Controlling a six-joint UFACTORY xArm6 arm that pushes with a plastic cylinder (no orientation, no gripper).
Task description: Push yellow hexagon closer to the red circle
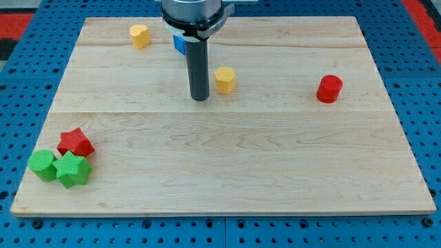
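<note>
Behind the rod, at about twelve o'clock on the wooden board (227,165), a blue block (179,44) shows only as a small corner; the rod covers the rest and its shape cannot be made out. The arm's upper body is cut off by the view's top edge. No claw exists on this arm, only the dark rod, so nothing is clasped; my tip (200,98) rests on the board just beside the yellow hexagon (224,80), at its nine o'clock side, whether touching I cannot tell. The red circle (329,89) stands well apart from the hexagon, at its three o'clock.

Seven blocks show. Two are yellow: the hexagon and a second yellow block (140,35) near eleven o'clock on the board, its outline hard to read. Two are red: the circle and a red star (75,142). Two are green: a green star (73,169) and a green round block (43,165), clustered touching the red star at eight o'clock. One is blue.
</note>
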